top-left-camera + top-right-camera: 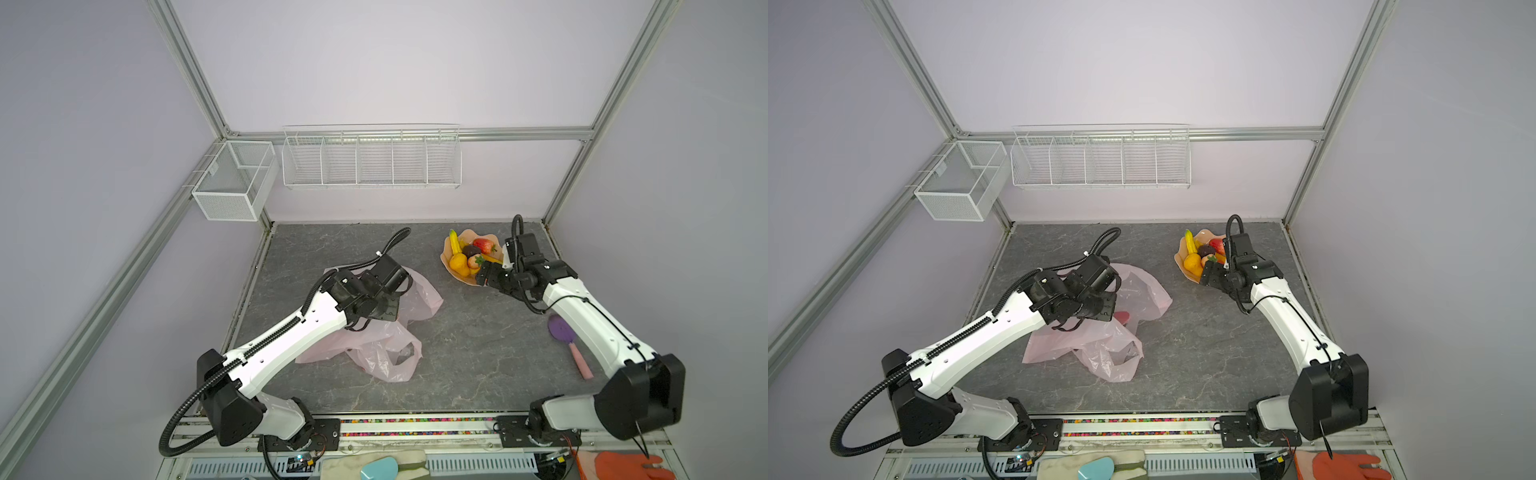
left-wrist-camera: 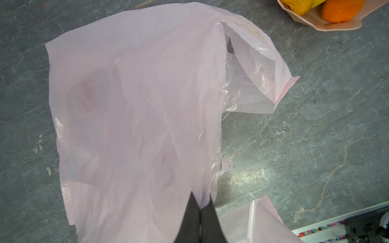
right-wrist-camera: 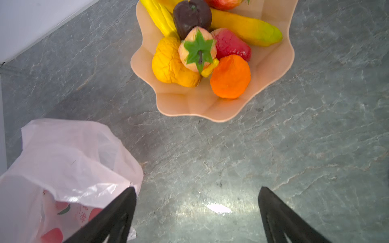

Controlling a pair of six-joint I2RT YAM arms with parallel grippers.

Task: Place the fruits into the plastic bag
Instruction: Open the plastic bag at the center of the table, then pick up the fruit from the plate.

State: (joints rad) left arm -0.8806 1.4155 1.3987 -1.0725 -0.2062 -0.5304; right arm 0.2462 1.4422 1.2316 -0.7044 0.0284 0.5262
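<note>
The pale pink plastic bag (image 1: pixel 374 345) lies crumpled on the grey table in both top views, partly under my left arm. My left gripper (image 2: pixel 201 199) is shut on a fold of the bag (image 2: pixel 136 105), pulling the film up. Red shapes (image 3: pixel 52 233) show through the film, and I cannot tell what they are. The fruits (image 1: pixel 469 257) sit in a peach bowl (image 3: pixel 200 109): two bananas, a dark fruit (image 3: pixel 191 19), strawberries (image 3: pixel 197 49), a pear (image 3: pixel 170 63) and a tangerine (image 3: pixel 230 76). My right gripper (image 3: pixel 196 189) hangs open and empty over bare table just short of the bowl.
A purple object with a pink handle (image 1: pixel 561 328) lies beside my right forearm. White wire baskets (image 1: pixel 370 166) hang on the back wall and a mesh one (image 1: pixel 235 183) on the left frame. An orange glove (image 1: pixel 623 465) lies past the front rail.
</note>
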